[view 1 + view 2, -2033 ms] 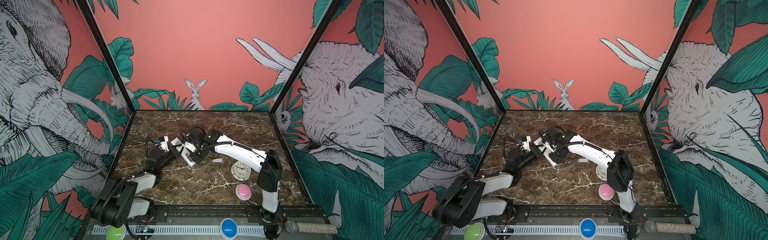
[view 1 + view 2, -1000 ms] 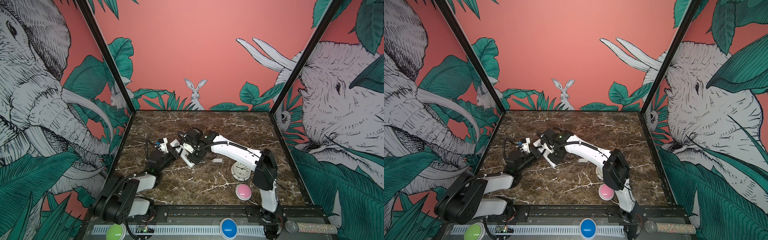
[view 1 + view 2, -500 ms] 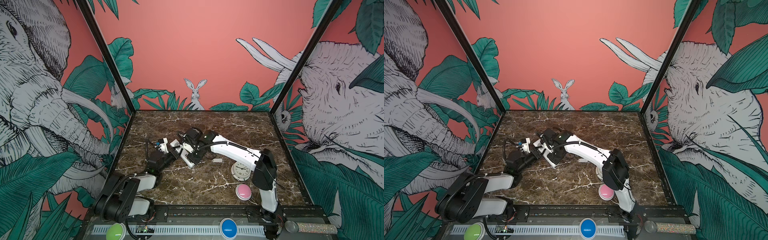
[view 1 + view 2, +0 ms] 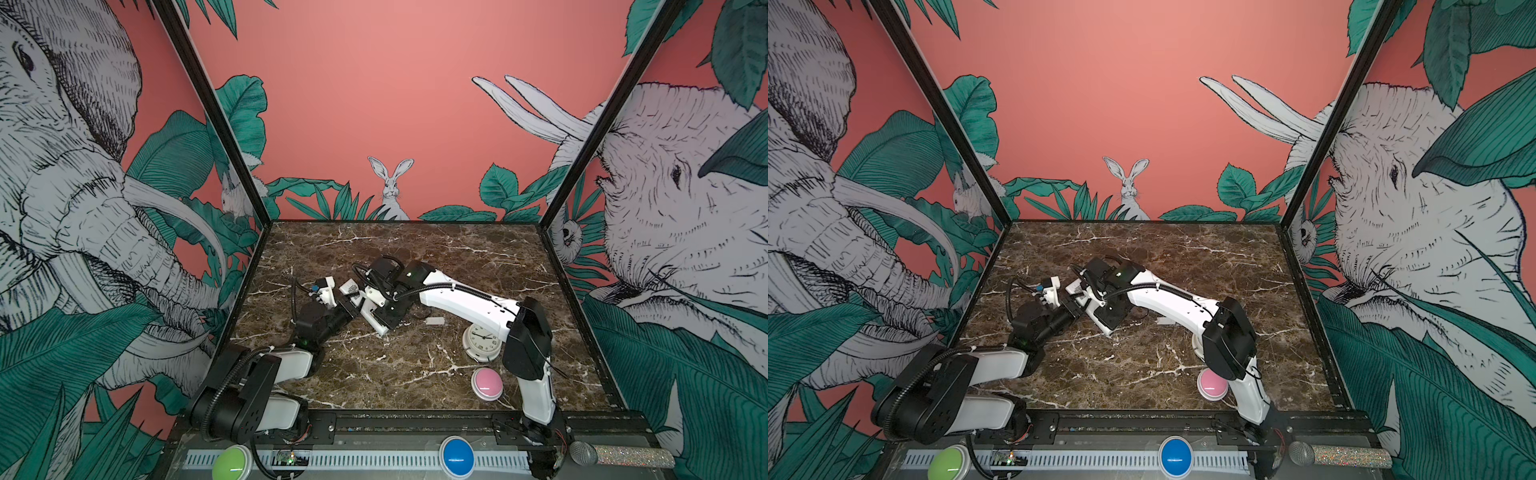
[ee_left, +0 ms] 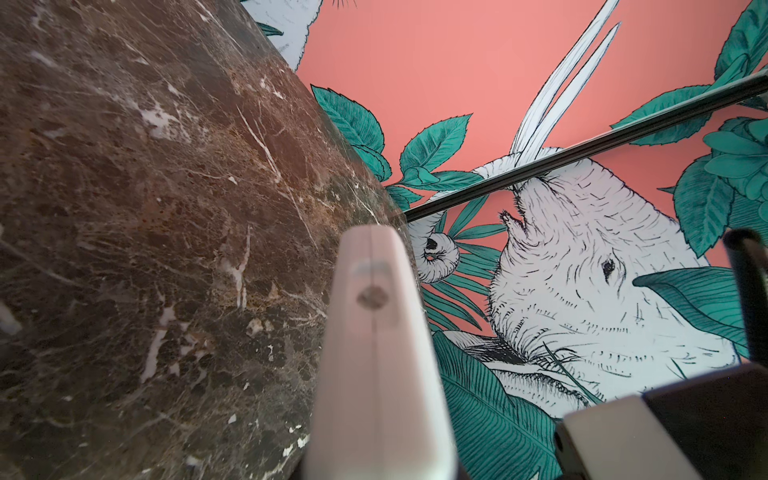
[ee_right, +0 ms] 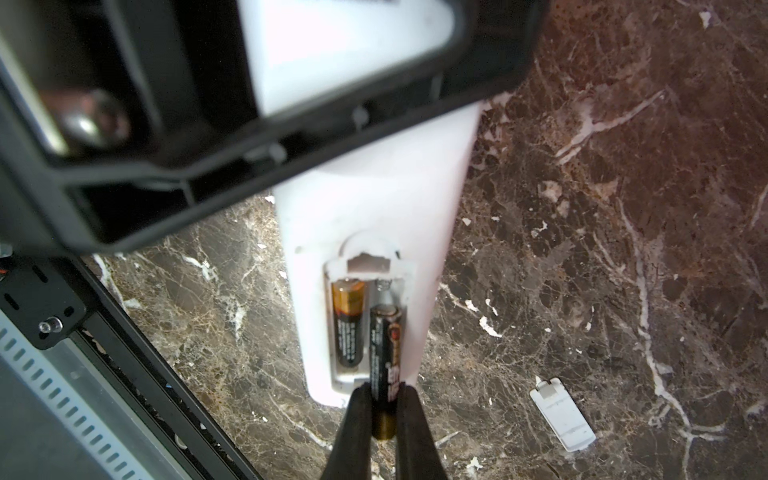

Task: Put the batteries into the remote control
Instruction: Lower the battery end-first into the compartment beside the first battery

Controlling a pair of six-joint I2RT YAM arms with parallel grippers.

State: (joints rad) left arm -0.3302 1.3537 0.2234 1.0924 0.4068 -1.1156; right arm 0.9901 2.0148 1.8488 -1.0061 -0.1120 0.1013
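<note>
The white remote control [image 6: 374, 199] lies slanted, back side up, with its battery bay open. My left gripper [image 4: 347, 306] is shut on its upper part; in the left wrist view the remote control [image 5: 374, 340] runs edge-on out from the jaws. One battery [image 6: 348, 324] lies seated in one slot of the bay. My right gripper [image 6: 384, 415] is shut on the rear end of a second battery [image 6: 386, 353], whose front end rests tilted over the other slot, short of the spring. In both top views the two grippers meet at the remote control [image 4: 1103, 326], left of the middle.
The small white cover piece [image 6: 561, 413] lies on the marble beside the remote. A round white clock [image 4: 482, 341] and a pink button [image 4: 487, 383] sit at the front right by the right arm's base. Green [image 4: 231, 463] and blue [image 4: 457, 456] buttons and a microphone [image 4: 619, 457] lie on the front rail.
The right arm has edged a little left toward the remote with the battery, most of it over a second ago. The left arm and remote have shifted slightly too.
</note>
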